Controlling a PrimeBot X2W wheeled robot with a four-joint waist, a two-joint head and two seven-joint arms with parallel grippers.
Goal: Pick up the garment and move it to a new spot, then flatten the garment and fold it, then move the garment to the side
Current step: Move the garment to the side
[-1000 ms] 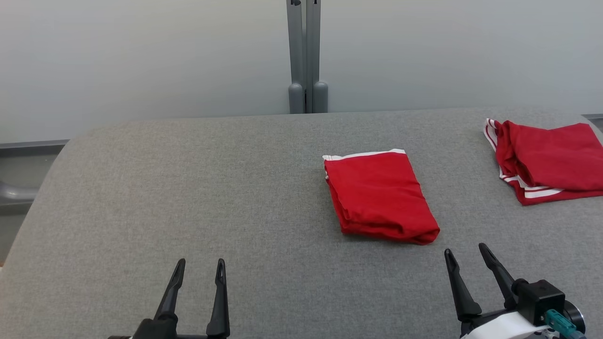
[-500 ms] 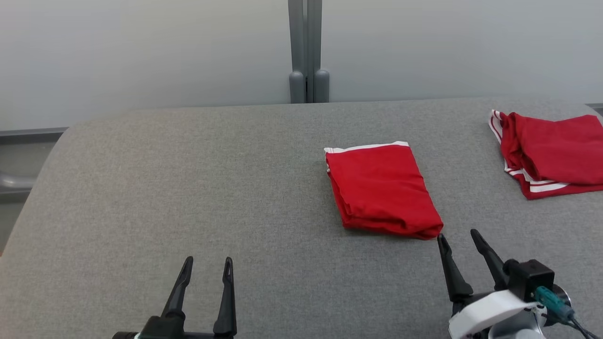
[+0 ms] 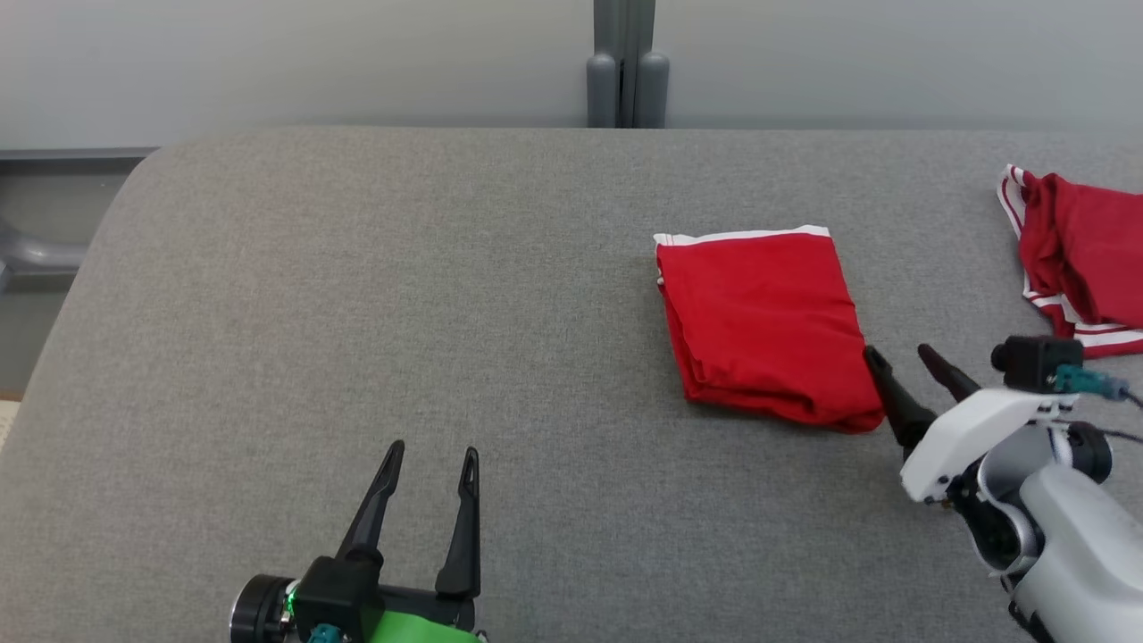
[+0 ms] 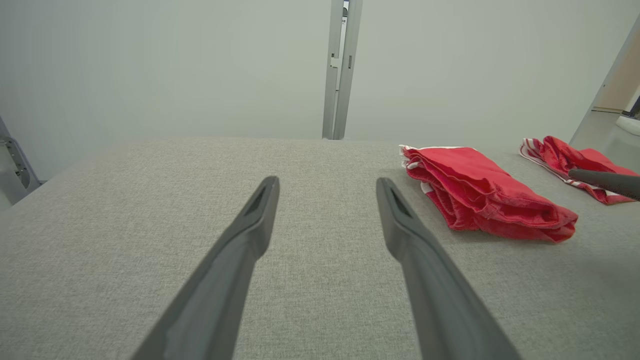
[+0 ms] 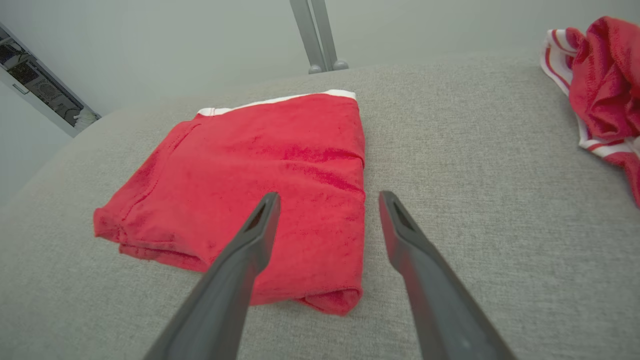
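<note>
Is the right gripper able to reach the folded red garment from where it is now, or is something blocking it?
Probably yes. The right gripper is open and sits beside the near right corner of the folded garment, with nothing between them. The crumpled garment lies apart, farther right.

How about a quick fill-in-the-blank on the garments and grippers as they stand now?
1. The folded red garment has a ____ band along its far edge.
2. The right gripper, by that garment's near right corner, has its jaws ____.
3. The left gripper holds ____.
4. The crumpled red garment lies to the folded one's ____.
Missing words: white; open; nothing; right.
</note>
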